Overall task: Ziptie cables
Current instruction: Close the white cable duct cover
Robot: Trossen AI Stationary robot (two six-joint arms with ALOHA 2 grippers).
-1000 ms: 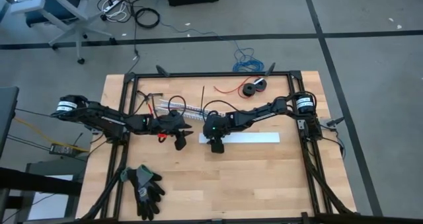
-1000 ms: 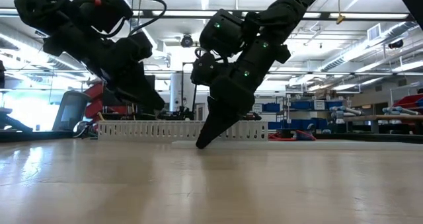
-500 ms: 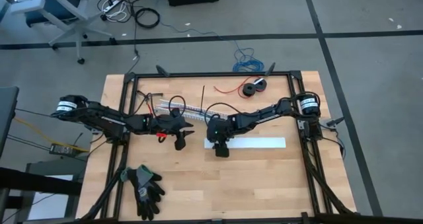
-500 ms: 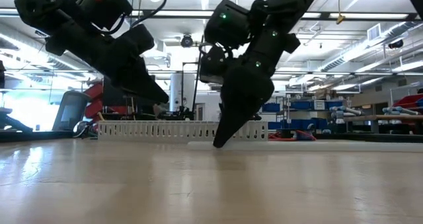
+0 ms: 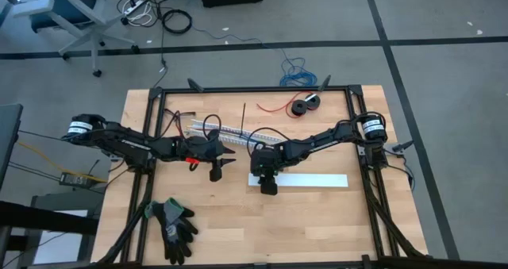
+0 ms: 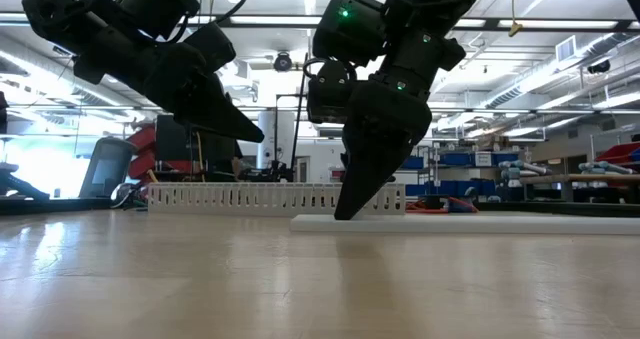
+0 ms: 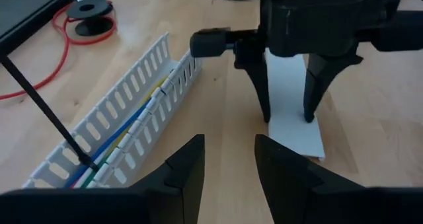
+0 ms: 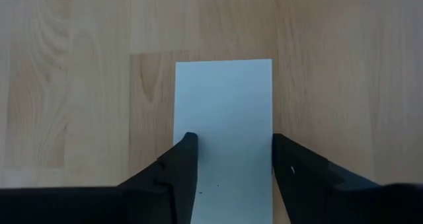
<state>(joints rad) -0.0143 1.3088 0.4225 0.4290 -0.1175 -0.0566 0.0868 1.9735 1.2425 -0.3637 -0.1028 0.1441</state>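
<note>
2 dark arms, seemingly green-lit

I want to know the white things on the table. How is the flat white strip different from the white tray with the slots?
The white strip is flat and plain; the slotted tray has upright walls cut into little teeth.

The tray holds the cables; nothing lies on the strip.

The right gripper straddles the strip's end; the left gripper is near the tray, not touching it.

Both are long, white and lie on the wooden table.

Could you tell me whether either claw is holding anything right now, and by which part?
The right claw straddles one end of the flat white strip on the table, fingers at its long edges; whether it grips cannot be told. The left claw holds nothing.
</note>
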